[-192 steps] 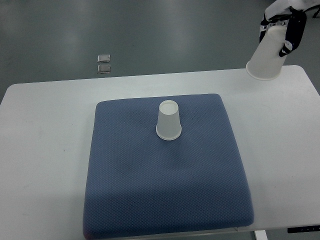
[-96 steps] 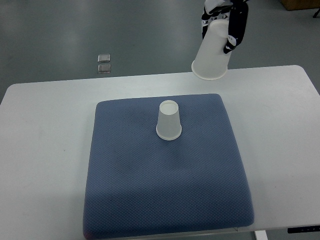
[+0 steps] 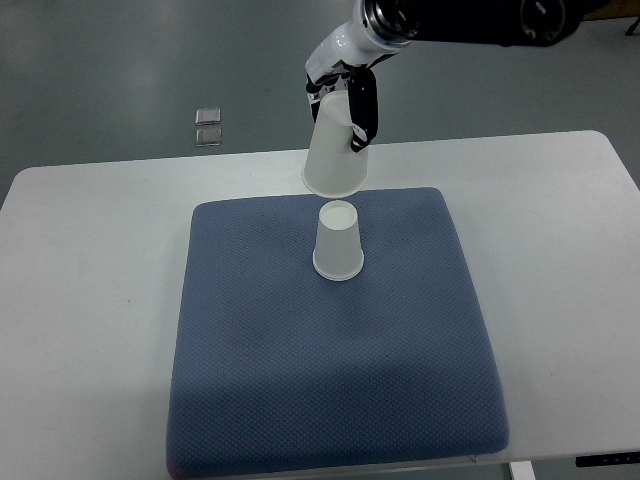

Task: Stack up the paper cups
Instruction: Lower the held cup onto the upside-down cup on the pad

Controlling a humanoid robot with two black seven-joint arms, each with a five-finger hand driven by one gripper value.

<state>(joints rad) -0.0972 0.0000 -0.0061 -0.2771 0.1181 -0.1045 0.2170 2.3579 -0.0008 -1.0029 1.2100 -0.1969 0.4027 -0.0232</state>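
A smooth white paper cup (image 3: 338,243), tapered and upside down, stands on the dimpled blue foam mat (image 3: 330,400) atop the white desk (image 3: 90,300). The right robot hand (image 3: 345,85) clamps a second inverted cup (image 3: 335,150), now swung leftward to hover just above the first.

The right arm (image 3: 470,18) comes in from the right edge along the far side of the scene, a dark forearm running leftward to a white wrist (image 3: 345,45). The right hand (image 3: 343,95) hangs from that wrist, pointing down toward the near side. Its fingers are curled in a grasp around a paper cup (image 3: 335,150), held upside down in the air, with a black finger (image 3: 360,115) lying down the cup's right side. The left arm does not show.
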